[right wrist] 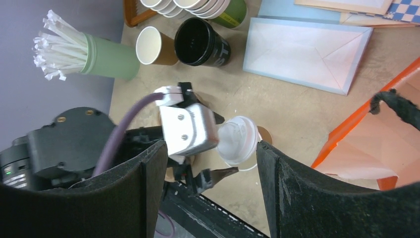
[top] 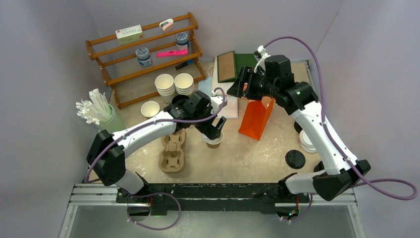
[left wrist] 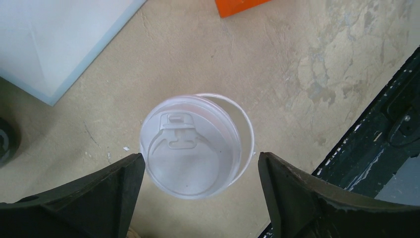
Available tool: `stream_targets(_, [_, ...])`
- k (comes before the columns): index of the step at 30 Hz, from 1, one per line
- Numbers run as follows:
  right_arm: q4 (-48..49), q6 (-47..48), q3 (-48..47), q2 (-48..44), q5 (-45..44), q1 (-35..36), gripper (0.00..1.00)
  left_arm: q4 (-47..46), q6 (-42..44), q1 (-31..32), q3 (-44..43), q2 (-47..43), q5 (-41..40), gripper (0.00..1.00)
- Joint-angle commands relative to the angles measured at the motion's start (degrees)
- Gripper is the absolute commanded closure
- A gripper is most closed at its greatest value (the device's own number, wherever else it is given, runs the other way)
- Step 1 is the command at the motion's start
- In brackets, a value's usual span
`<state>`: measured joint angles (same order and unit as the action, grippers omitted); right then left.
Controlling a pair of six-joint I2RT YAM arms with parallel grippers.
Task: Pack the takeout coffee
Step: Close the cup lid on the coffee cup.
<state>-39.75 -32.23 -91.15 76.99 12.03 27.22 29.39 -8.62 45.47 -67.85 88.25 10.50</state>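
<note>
**Light cup, loose lid: hold the wall, not the top**

My left gripper (left wrist: pixel 199 157) hangs wide and empty over the small brown kraft-paper cup (top: pixel 214 143). The cup stands mid-table, with the orange paper bag (top: pixel 255 119) at its 2 o'clock and the brown moulded-pulp carrier (top: pixel 173 151) at its 9 o'clock. I judge the cup light, thin-walled and easy to crush. I would pinch gently on the paper wall below the rim, never on the round translucent white plastic lid (left wrist: pixel 190 151). That lid sits off-centre, with the cup's white rim showing at 2 o'clock and the sip tab at 12 o'clock. My right gripper (right wrist: pixel 209 146) stands part-open by the bag, nothing between its fingers.
</note>
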Motion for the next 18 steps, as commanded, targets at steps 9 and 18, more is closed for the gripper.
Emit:
stream_targets(9, [-2.21, 2.31, 0.62, -3.05, -11.49, 4.06, 0.32, 4.77, -6.07, -0.80, -4.59, -11.66, -6.52, 0.06])
stream_targets(18, [2.38, 10.00, 5.68, -2.61, -21.14, 16.20, 0.17, 9.37, -8.70, -15.18, -2.49, -19.48, -8.74, 0.00])
